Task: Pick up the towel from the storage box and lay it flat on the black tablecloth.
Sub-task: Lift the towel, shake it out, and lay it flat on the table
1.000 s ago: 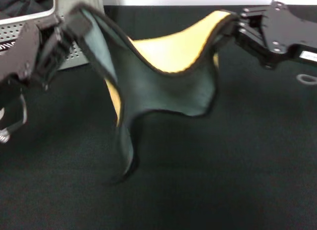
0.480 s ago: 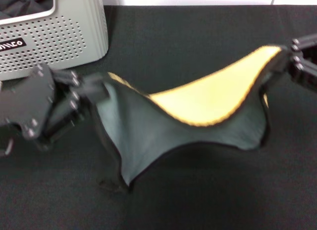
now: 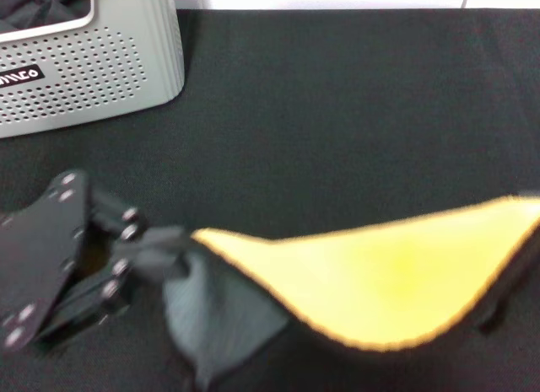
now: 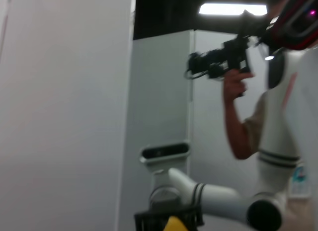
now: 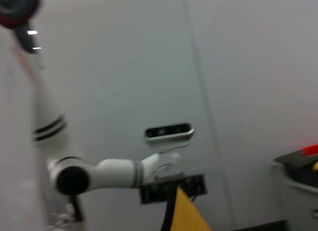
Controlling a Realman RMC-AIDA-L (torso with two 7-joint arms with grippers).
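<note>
A large plain black tablecloth (image 3: pixel 337 114) covered the surface, and a light grey perforated plastic storage box (image 3: pixel 93 67) sat at its far-left corner.

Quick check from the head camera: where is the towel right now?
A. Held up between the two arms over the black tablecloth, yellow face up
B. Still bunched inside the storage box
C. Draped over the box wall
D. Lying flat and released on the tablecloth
A. The towel sags in mid-air, yellow side up, with the left gripper clamping its left corner, well clear of the storage box and above the black tablecloth.
</note>
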